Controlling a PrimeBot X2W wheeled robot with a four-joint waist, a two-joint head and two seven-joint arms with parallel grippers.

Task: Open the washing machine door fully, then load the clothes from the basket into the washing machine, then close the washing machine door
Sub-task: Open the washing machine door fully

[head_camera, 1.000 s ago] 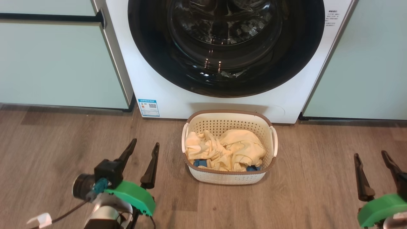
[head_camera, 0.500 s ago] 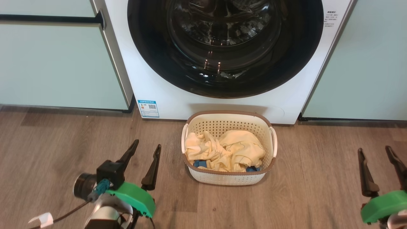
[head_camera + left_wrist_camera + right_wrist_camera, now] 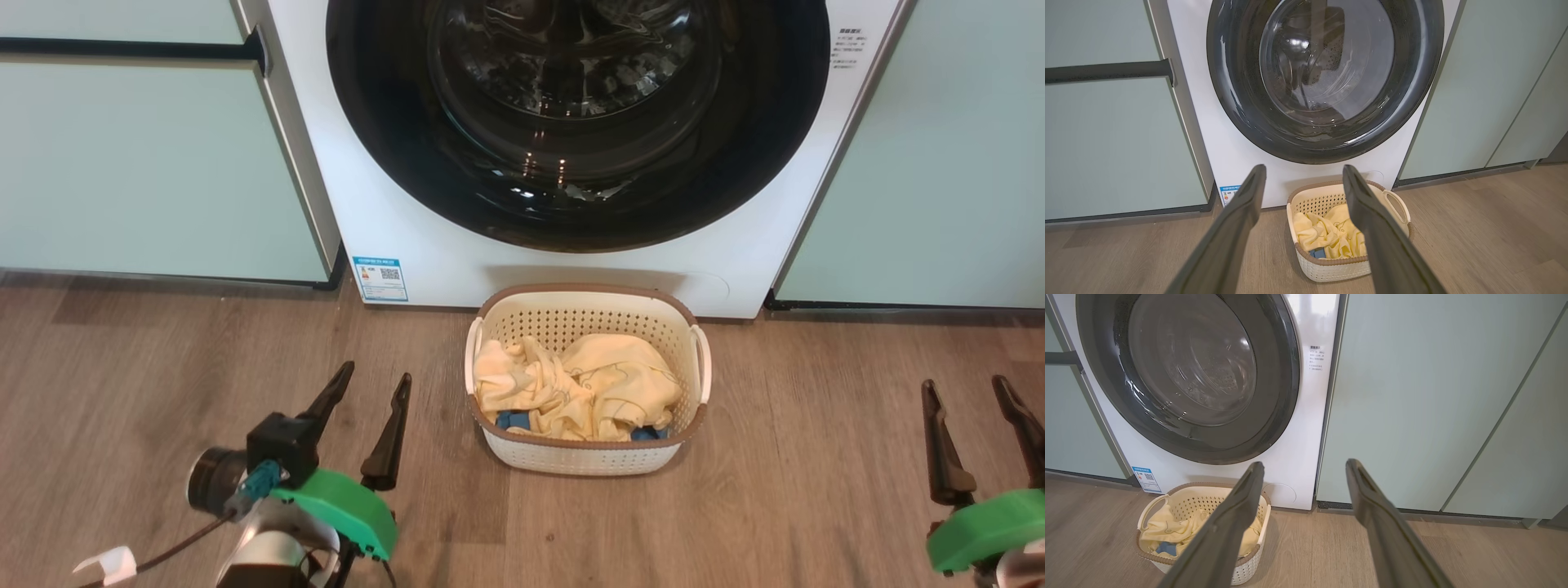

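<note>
The white washing machine stands ahead with its round black-rimmed door closed flat against the front. On the floor right before it sits the cream basket, holding pale yellow clothes with a blue piece underneath. My left gripper hovers open left of the basket, nothing between its fingers. My right gripper is open and empty far to the basket's right. The left wrist view shows the door and basket ahead; the right wrist view has the basket at lower left.
Pale mint-green cabinet panels flank the machine on both sides. A dark horizontal handle bar runs across the left panel. Wood-look floor spreads around the basket. A blue-edged QR sticker marks the machine's lower left corner.
The head view has shifted slightly. The right gripper has edged a little up and to the right in the view. The left gripper, basket and door stay as they were.
</note>
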